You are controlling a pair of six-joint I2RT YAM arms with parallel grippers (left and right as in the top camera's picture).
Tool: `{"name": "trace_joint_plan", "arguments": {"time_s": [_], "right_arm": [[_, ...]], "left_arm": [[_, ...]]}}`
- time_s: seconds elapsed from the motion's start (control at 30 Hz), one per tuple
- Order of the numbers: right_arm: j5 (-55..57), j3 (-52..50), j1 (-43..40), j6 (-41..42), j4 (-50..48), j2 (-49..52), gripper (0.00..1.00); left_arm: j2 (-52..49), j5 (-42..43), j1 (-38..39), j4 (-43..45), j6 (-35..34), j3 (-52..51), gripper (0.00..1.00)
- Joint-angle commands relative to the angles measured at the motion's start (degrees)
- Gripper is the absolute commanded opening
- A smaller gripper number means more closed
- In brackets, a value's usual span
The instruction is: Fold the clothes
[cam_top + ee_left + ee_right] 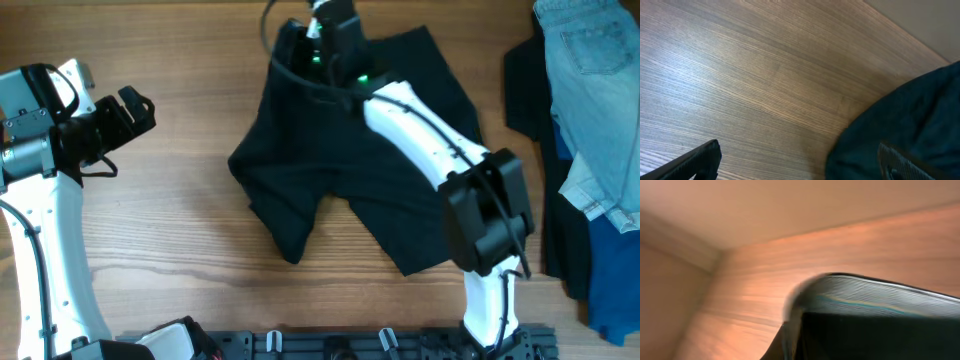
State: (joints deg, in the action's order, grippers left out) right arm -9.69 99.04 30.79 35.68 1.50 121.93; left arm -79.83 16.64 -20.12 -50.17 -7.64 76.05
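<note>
**A:** Where are the left jaws sitting?

**B:** They are hanging wide open and gripping nothing, at 9 o'clock of the black shorts (330, 185) and well apart from them. In the left wrist view the cloth is only peeking in beside one finger.

**A:** And how are the shorts lying?

**B:** They are lying rumpled mid-worktop (180, 230), with the waistband (875, 295) toward 12 o'clock and the two legs splaying toward 6. I am judging them light, soft and limp, sagging wherever nothing is supporting them. So pinching a waistband corner or a leg hem is looking like the best hold.

**A:** What are the right jaws doing?

**B:** The right arm (430, 140) is reaching across the shorts. Its jaws are closed at the 12 o'clock edge and seem to be pinching the waistband. The right wrist view is blurring, though, showing only the ribbed band close under the camera.
</note>
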Motion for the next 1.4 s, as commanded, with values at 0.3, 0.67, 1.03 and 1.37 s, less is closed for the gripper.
{"name": "trace_joint_plan", "arguments": {"time_s": [0.3,0.67,1.03,1.37], "right_arm": [[8.7,1.0,3.7,3.0,-21.0,14.2,0.99],[-3.5,5.4,-9.0,-13.8,23.0,-7.8,1.00],[-0.2,0.8,-16.9,-19.2,60.0,-13.2,1.00],[-0.5,-2.0,-16.3,-18.2,60.3,-12.6,1.00]], "left_arm": [[0.2,0.9,-0.2,0.3,-0.1,1.1,1.00],[0.2,0.9,-0.2,-0.3,-0.1,1.1,1.00],[-3.4,0.8,5.9,-3.6,3.3,1.0,1.00],[-13.6,-1.7,18.5,-5.3,4.4,1.0,1.00]]}}
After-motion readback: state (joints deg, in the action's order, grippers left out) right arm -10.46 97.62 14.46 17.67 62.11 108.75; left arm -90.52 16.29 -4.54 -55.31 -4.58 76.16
